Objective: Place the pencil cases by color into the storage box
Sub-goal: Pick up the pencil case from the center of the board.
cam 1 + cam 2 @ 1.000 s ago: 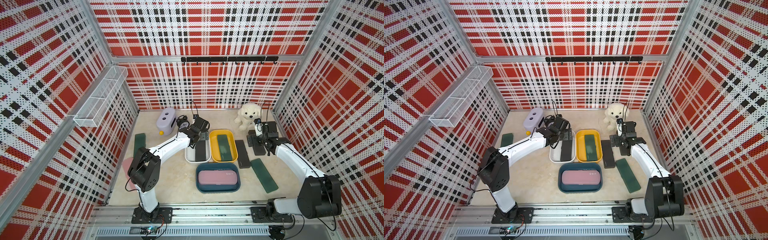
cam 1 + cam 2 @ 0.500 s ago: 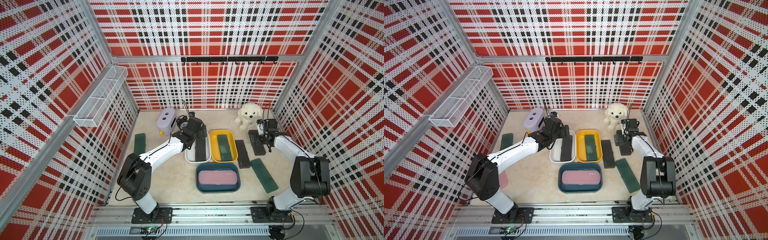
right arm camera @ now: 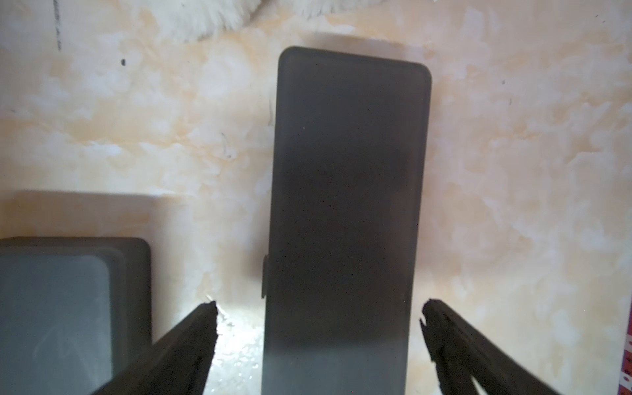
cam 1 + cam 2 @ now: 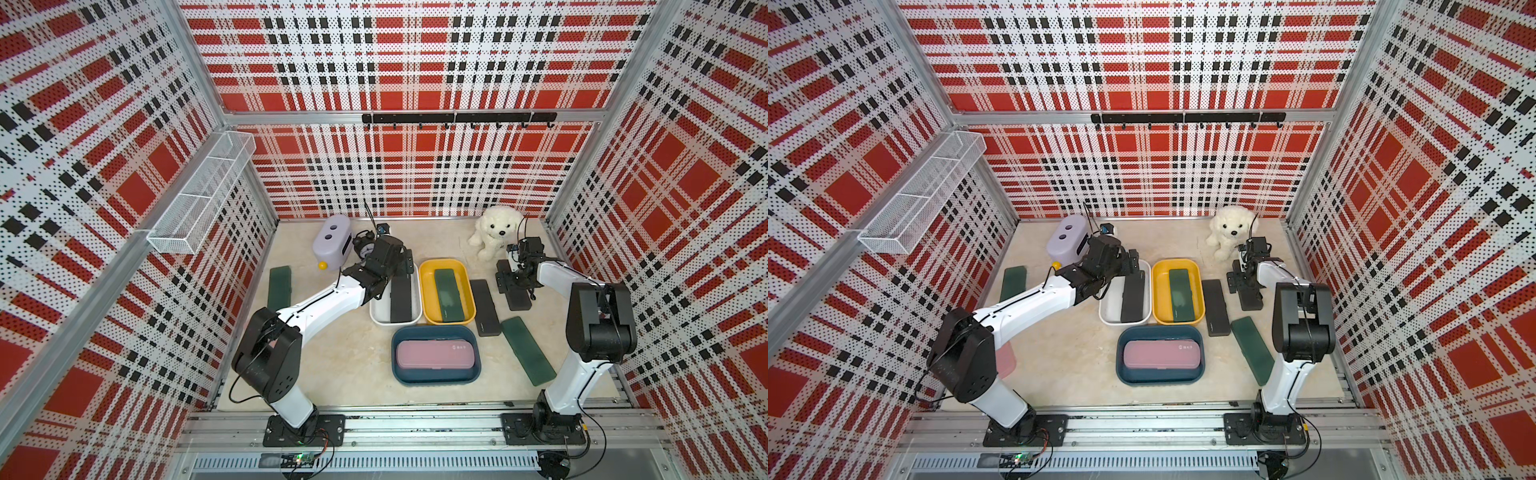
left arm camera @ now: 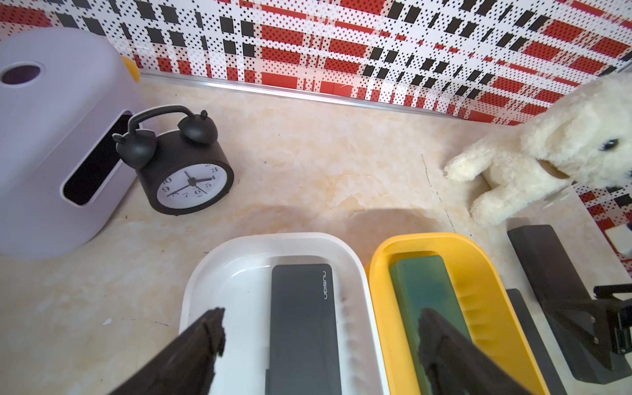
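Red plaid walls (image 4: pixel 399 62), beige marbled floor (image 4: pixel 345 361).

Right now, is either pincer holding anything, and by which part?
Nothing is held. Left pincer hangs open over the binned black case in the white bin; right pincer is open astride the loose black case on the table, not closed on it.

Eight pencil cases (image 4: pixel 435 359), three bins (image 4: pixel 441 263)

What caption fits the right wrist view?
Open right gripper lined up over a black pencil case lying flat on the beige table.
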Controlling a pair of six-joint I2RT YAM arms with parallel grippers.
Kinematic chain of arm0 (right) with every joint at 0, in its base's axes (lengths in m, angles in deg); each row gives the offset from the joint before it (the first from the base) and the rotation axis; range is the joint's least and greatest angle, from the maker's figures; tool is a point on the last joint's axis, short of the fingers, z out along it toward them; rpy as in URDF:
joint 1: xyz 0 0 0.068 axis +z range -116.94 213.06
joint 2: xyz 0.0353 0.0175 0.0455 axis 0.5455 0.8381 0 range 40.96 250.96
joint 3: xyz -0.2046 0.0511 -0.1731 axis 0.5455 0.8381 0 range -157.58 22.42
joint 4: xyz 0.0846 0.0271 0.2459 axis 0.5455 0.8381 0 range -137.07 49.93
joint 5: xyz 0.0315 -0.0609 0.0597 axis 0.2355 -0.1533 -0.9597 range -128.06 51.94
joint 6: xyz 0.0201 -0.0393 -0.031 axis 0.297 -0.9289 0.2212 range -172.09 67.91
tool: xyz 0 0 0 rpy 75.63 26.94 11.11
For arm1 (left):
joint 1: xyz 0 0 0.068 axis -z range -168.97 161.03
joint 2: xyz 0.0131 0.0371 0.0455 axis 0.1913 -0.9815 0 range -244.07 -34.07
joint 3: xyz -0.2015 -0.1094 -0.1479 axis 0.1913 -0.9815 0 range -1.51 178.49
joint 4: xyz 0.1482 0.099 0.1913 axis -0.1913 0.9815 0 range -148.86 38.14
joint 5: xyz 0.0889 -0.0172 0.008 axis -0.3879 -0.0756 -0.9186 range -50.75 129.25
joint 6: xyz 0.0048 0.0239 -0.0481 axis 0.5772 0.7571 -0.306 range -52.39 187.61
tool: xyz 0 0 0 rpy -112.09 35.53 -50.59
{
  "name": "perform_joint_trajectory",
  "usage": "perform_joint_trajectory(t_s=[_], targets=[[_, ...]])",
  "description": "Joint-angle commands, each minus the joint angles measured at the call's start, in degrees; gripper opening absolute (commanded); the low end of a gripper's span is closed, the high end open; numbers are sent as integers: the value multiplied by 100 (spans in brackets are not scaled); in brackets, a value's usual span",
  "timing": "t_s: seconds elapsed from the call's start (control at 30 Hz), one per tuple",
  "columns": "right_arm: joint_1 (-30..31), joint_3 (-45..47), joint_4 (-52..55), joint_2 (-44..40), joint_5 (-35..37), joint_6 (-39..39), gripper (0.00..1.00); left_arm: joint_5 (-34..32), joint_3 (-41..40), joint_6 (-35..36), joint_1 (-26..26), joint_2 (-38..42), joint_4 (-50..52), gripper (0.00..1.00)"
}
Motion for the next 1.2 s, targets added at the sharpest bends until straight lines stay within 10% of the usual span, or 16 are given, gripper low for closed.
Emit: perform_joint_trajectory(t_s=[0.0, 0.87, 1.17], targets=[[-64, -105, -49, 83, 119, 35, 100, 7, -64, 40, -80, 201, -121, 92], [-249, 20, -238, 428, -248, 69, 96, -18, -215, 5, -190, 350, -121, 92], [-362, 62, -211, 239, -273, 54, 75, -21, -254, 40, -207, 407, -121, 92]])
